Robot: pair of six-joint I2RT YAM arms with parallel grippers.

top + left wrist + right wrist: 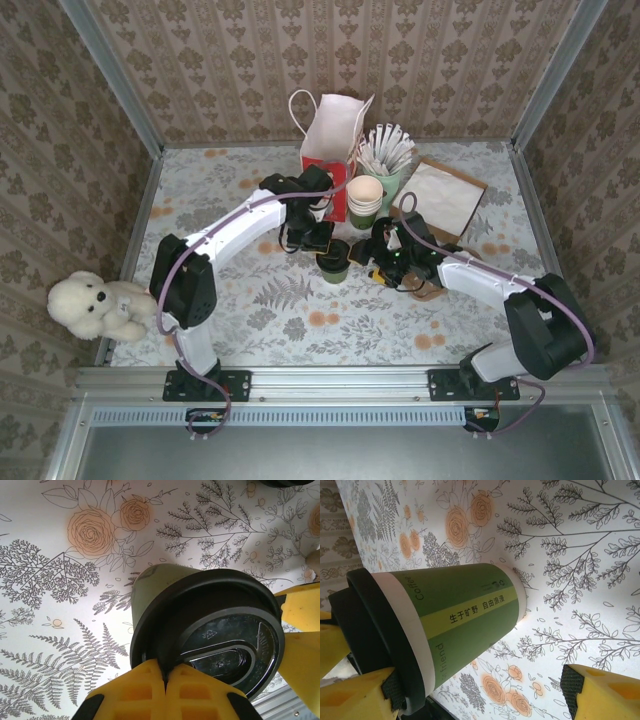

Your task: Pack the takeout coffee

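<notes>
The takeout coffee (333,262), a green paper cup with a black lid, sits mid-table between the two arms. In the left wrist view its lid (210,630) is close below the camera, and my left gripper (165,672) is shut on the lid's rim, the yellow fingers pressed together on it. From the top, that left gripper (312,238) is at the lid's back-left edge. My right gripper (375,255) stands open just right of the cup. In the right wrist view, the cup's black lid lies against one right finger (360,697). The other finger (605,690) is far from it.
A red-and-white paper bag (330,135) stands open at the back. Beside it are a stack of lidless green cups (365,200) and a green holder of white-wrapped sticks (388,160). A brown paper sheet (440,198) lies at the back right. A white teddy bear (95,305) sits at the left edge.
</notes>
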